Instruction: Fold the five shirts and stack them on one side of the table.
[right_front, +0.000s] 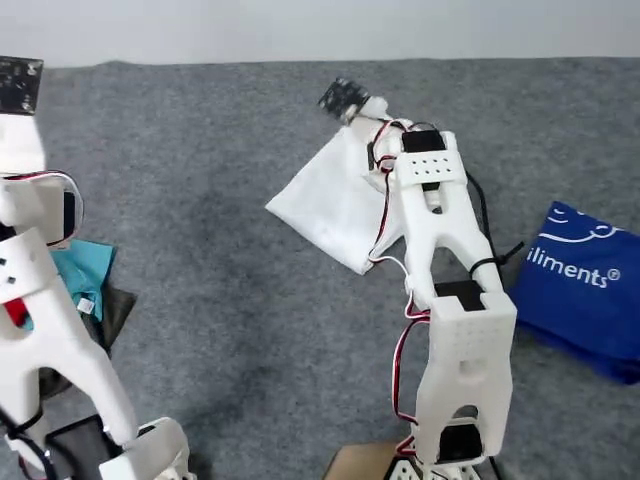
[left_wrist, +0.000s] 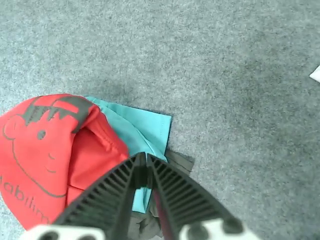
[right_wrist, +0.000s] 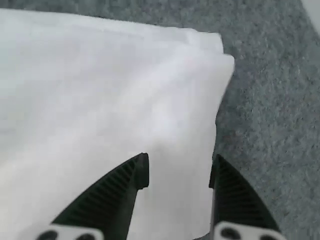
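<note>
A folded white shirt (right_front: 325, 200) (right_wrist: 100, 90) lies at the middle of the grey table. My right gripper (right_wrist: 177, 172) hovers open over its edge, one finger above the cloth and one near the fold's rim. At the left side a pile holds a red shirt (left_wrist: 45, 150) with a cartoon face on top, then a teal shirt (left_wrist: 140, 125) (right_front: 85, 270), then a dark shirt (left_wrist: 180, 162) (right_front: 115, 310). My left gripper (left_wrist: 145, 167) is shut high above this pile, at the seam between red and teal. A folded blue shirt (right_front: 590, 290) lies at the far right.
Grey felt (right_front: 220, 330) covers the table, with open room between the pile and the white shirt. The right arm's body (right_front: 450, 300) stretches from the near edge to the white shirt. A brown board (right_front: 355, 462) shows at the near edge.
</note>
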